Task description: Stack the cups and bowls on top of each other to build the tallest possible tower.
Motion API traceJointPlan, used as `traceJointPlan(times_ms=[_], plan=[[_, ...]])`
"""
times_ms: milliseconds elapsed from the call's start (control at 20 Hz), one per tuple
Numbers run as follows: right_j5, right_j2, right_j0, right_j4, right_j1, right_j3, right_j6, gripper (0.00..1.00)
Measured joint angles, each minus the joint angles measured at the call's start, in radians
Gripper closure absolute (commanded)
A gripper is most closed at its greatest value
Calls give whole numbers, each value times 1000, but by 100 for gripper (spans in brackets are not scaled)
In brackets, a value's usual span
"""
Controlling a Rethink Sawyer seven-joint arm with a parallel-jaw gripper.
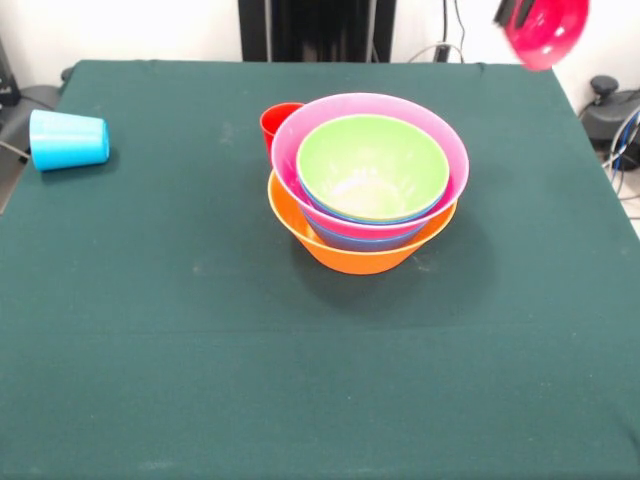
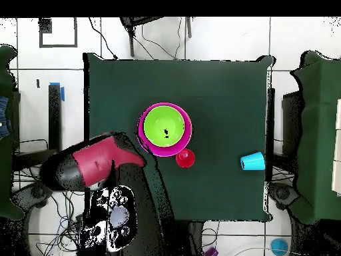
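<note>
A: Front view first. Where is the tower [image 1: 367, 190]?
B: Centre of the frame, slightly above the middle, upright on the green table [image 1: 320, 380]. The orange bowl [image 1: 360, 250] is the base, a blue bowl's rim [image 1: 372, 228] shows above it, then the pink bowl [image 1: 440, 140], with the lime green bowl [image 1: 372, 165] innermost, all mouths up.
A: The cups?
B: The red cup [image 1: 276, 124] stands just behind the stack's left side, partly hidden. The light blue cup [image 1: 68, 140] lies on its side at the left edge, long axis across the frame, wide mouth toward the left.
A: And the arm?
B: Its black fingers show at the upper right corner, holding a red bowl.
A: Overhead view?
B: The pink bowl [image 2: 165, 130] and lime green bowl [image 2: 164, 127] sit mid-table; the red cup [image 2: 186, 159] touches the lower right; the light blue cup [image 2: 252, 161] lies well apart at right. The arm [image 2: 93, 163] hangs at lower left, beside the stack. Tiled floor and cables surround the table [image 2: 220, 87].
</note>
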Motion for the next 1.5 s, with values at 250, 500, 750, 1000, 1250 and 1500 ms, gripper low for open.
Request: traceJointPlan(times_ms=[250, 500, 750, 1000, 1250, 1500], plan=[[41, -7, 96, 2, -28, -26, 0, 100], [41, -6, 108, 1, -23, -53, 0, 100], [41, -6, 54, 0, -7, -67, 0, 100], [41, -6, -23, -1, 10, -71, 0, 100], [41, -6, -72, -10, 56, -117, 0, 100], [41, 7, -104, -12, 149, -214, 0, 100]])
